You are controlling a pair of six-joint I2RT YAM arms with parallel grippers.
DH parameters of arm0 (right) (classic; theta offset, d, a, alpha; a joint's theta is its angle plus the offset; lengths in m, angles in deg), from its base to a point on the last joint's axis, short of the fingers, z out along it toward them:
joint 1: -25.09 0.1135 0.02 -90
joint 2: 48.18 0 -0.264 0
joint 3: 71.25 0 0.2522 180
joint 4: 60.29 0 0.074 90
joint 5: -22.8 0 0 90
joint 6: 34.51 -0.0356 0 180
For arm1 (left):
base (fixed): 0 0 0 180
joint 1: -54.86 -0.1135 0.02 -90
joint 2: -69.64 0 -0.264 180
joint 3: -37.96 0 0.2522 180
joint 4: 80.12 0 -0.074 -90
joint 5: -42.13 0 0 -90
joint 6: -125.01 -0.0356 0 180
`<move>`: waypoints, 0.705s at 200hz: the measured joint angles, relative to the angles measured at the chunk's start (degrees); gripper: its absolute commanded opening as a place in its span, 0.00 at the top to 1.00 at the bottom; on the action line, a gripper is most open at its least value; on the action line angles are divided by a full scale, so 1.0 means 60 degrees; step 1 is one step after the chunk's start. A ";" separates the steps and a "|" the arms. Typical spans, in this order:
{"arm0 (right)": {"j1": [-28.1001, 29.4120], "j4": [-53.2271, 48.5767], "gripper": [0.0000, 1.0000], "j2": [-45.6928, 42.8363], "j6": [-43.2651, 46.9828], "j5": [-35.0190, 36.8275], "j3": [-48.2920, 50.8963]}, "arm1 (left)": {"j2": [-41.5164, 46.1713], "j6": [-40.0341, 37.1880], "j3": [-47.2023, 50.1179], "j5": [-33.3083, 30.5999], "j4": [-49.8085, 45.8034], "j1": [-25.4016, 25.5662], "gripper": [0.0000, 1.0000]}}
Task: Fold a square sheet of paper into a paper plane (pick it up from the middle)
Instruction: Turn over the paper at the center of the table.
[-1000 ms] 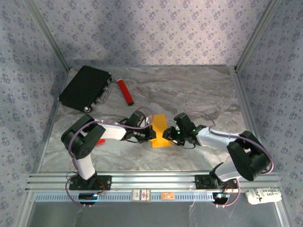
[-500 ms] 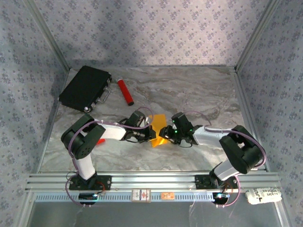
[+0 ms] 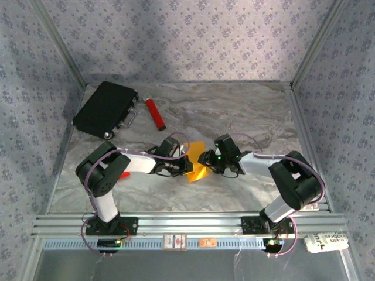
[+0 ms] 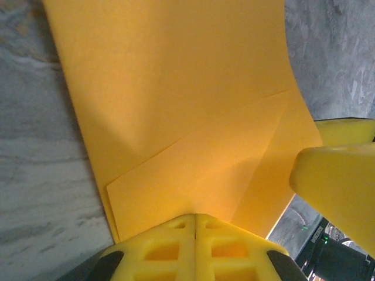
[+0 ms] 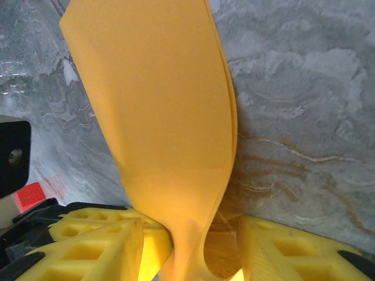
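Fold step: square sheet of paper [image 3: 198, 153], part-folded, sits mid worktop [image 3: 234, 111] toward its near edge, clamped in the closed left gripper [image 4: 195, 220]; right gripper [image 5: 190, 234] straddles its edge, jaws apart, and probably should close squarely on the doubled layers before creasing.

**Robotics lab test cell, papered like a room at home**

Marble-print bench [image 3: 246, 111] boxed in on three sides by wallpaper panels [image 3: 193, 41] in a blue-grey floral print, set in bare aluminium posts [image 3: 58, 44]. Slotted aluminium rail [image 3: 187, 225] along the near edge, with the left arm [image 3: 102, 175] and right arm [image 3: 296, 187] bolted to it side by side and thin cables looped along each. Yellow honeycomb-moulded fingers [image 5: 88, 246] on the left claw [image 4: 195, 225] and the right claw [image 5: 193, 252]. Small printed labels [image 3: 176, 241] stuck on the rail, crumpled printed tag [image 3: 326, 242] at its right end. Black case [image 3: 105, 109] and red cylinder [image 3: 155, 113] lying at the bench's far left.
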 measured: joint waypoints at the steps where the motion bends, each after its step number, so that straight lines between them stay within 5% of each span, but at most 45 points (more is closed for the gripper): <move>1: -0.0004 0.0000 0.54 0.0000 0.0000 -0.0007 -0.0004 | 0.0000 0.0000 0.0004 0.0000 0.0000 0.0000 0.97; 141: -0.0630 0.0936 0.69 0.0627 0.0146 -0.0820 -0.0018 | 0.0000 0.0004 0.0000 0.0000 0.0000 0.0000 0.97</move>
